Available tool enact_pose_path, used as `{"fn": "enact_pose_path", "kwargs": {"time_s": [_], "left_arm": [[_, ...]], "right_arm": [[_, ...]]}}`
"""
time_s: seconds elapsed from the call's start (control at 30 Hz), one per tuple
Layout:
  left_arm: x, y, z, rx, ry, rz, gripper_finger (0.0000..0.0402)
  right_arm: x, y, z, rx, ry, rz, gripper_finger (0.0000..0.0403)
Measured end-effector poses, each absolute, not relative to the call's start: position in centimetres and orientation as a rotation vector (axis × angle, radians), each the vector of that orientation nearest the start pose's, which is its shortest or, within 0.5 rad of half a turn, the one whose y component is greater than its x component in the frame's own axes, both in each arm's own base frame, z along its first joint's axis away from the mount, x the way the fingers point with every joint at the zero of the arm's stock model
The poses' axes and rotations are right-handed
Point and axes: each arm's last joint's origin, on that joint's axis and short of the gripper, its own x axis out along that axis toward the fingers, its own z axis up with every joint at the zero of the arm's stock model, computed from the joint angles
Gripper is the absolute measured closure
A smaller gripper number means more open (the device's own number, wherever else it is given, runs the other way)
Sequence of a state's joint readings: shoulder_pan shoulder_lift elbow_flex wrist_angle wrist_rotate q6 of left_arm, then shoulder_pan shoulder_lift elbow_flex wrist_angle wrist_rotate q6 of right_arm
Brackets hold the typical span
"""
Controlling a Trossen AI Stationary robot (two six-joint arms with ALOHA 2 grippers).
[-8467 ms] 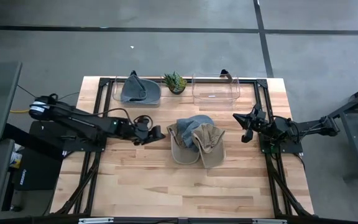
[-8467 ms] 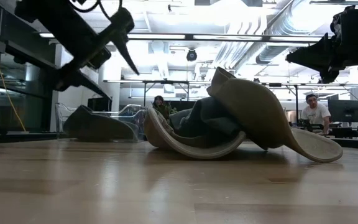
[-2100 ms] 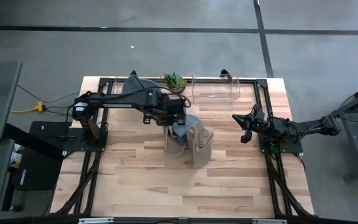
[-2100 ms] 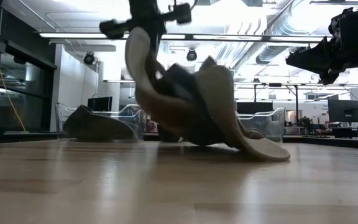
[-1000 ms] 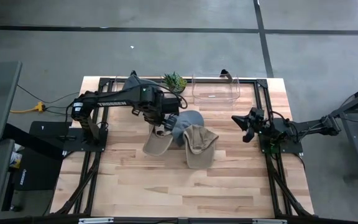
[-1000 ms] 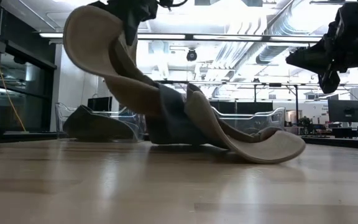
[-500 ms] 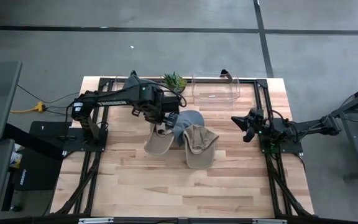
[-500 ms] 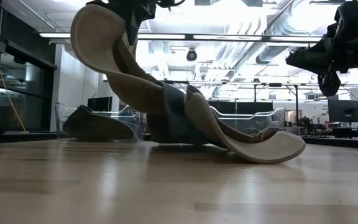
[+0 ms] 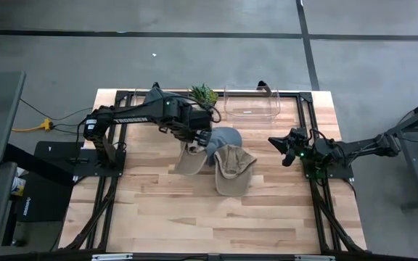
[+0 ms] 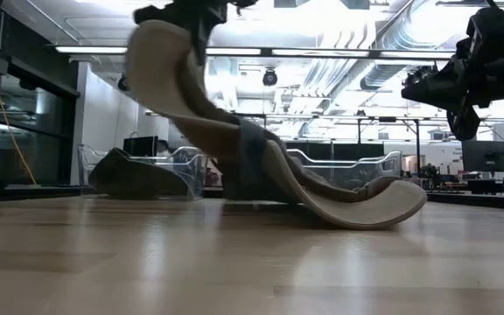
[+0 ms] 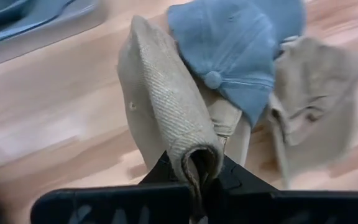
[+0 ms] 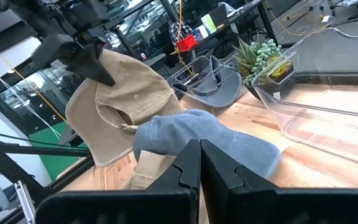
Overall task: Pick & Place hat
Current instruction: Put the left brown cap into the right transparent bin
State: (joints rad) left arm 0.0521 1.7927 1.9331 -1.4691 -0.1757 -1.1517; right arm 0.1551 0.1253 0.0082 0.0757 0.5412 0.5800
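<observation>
Lifted tan cap [image 9: 188,159] has swung toward the desk's middle since 0.5 s ago; in the low view its raised brim now sits further along, closer to the pile. Left pincer [image 9: 191,143] clenched on that tan cap, gripping a fold of fabric; the left wrist view shows the cloth [image 11: 166,118] pinched tight between both dark fingers [image 11: 166,168]. Cap hangs from the grip, upper part in the air, lower edge touching the blue cap [image 9: 223,138] beside it.

Blue cap lies on the wooden desk [image 9: 158,210] near centre, crown up, button on top visible from the left wrist [image 11: 213,79]. A 2nd tan cap [image 9: 232,170] rests flat just in front of it, overlapping the blue one's edge.

Back edge of the desk: 2 clear plastic bins. Left bin [image 9: 138,110] holds a grey cap [image 9: 162,105]. Right bin [image 9: 251,107] sits just behind the pile. Small potted succulent [image 9: 204,95] stands between the 2 bins.

Right pincer [image 9: 285,147] hovers off the desk at the right side, well apart from the caps, fingers closed together on nothing, as the right wrist view shows [image 12: 199,163].
</observation>
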Motion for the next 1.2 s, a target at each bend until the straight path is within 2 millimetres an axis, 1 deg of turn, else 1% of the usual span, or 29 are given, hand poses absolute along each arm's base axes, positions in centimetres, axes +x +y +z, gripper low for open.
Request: {"fn": "enact_pose_path", "kwargs": {"time_s": [0.17, 0.33, 0.43, 0.53, 0.6, 0.77, 0.87, 1.03, 1.2], "left_arm": [[34.8, 2.3, 36.6, -0.871, 0.94, 0.813, 0.0401], [35.3, 2.4, 36.8, -0.793, 0.929, 0.734, 0.0401], [35.3, 2.4, 36.8, -0.726, 0.931, 0.725, 0.0401], [35.4, 2.7, 37.0, -0.643, 0.881, 0.761, 0.0401], [35.5, 2.8, 37.6, -0.595, 0.843, 0.768, 0.0401], [35.4, 2.8, 41.3, -0.452, 0.698, 0.738, 0.0401], [35.3, 2.8, 42.7, -0.403, 0.648, 0.7, 0.0401], [35.1, 2.7, 43.6, -0.348, 0.649, 0.634, 0.0401], [35.1, 2.6, 43.5, -0.322, 0.688, 0.572, 0.0401]], "right_arm": [[10.2, 0.2, 16.4, 0.56, -0.065, -0.36, 0.0402], [10.3, 0.3, 16.3, 0.559, -0.051, -0.316, 0.0402], [10.3, 0.3, 16.4, 0.554, -0.047, -0.306, 0.0402], [10.3, 0.3, 16.4, 0.554, -0.047, -0.305, 0.0401], [10.3, 0.3, 16.4, 0.552, -0.047, -0.305, 0.0394], [10.3, 0.3, 16.4, 0.552, -0.047, -0.305, 0.0364], [10.3, 0.3, 16.4, 0.552, -0.048, -0.304, 0.0344], [10.3, 0.3, 16.5, 0.542, -0.062, -0.299, 0.0318], [10.3, 0.3, 17.0, 0.496, -0.096, -0.288, 0.0298]]}}
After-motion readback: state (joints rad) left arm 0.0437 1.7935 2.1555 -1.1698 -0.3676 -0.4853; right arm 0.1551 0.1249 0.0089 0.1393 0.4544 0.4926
